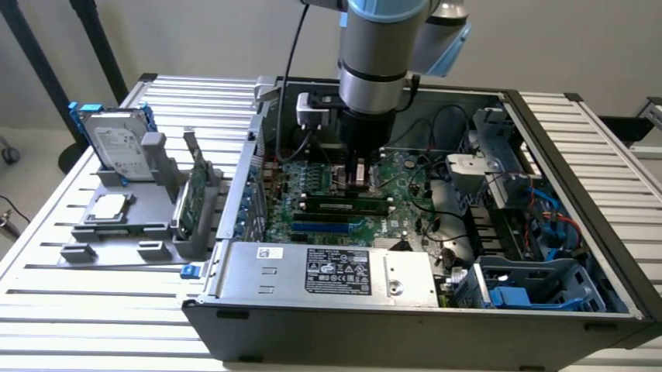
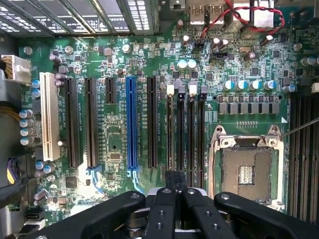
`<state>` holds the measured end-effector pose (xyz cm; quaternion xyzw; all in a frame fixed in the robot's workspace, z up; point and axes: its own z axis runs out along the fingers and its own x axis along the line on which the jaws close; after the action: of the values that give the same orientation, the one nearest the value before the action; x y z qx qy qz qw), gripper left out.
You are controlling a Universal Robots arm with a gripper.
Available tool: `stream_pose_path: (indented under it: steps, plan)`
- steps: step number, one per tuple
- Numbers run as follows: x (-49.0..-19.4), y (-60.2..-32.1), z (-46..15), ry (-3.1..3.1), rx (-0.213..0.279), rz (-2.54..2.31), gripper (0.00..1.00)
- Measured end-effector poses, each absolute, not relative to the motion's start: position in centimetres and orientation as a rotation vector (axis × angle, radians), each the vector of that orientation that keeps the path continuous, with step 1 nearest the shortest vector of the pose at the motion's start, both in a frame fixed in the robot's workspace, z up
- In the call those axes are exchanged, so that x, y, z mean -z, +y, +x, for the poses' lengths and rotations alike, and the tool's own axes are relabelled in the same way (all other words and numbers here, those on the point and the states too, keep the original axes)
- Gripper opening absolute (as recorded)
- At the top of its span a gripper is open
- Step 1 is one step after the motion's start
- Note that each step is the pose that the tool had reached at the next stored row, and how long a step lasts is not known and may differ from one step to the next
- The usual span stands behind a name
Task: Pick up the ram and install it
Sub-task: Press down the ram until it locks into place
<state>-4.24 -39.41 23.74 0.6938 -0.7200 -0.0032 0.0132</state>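
Ram apparently seated on the motherboard, gripper closed above it.
Exterior view: the ram [image 1: 342, 206] is seen lying in a slot near the middle of the motherboard [image 1: 310, 174], so pickup is judged done and seating either finished or at its last press; the gripper [image 1: 360, 180] is lowered just behind the stick, over the same board. Room is hemmed by the case [image 1: 579, 201] around the motherboard and by cables [image 1: 447, 124] at its far side. Wrist view: the gripper [image 2: 175, 184] is shown with fingers together, nothing visibly clamped, over the memory slots [image 2: 192, 134] on the motherboard [image 2: 114, 144]; the ram cannot be told from the slots.
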Motion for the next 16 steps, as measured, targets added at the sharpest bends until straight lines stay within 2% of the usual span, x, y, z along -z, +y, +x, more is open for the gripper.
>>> stream_pose_path:
  steps: [16]
  plan:
    - [-22.73, -39.42, -4.34, -2.235, 0.008, 2.171, 0.11]
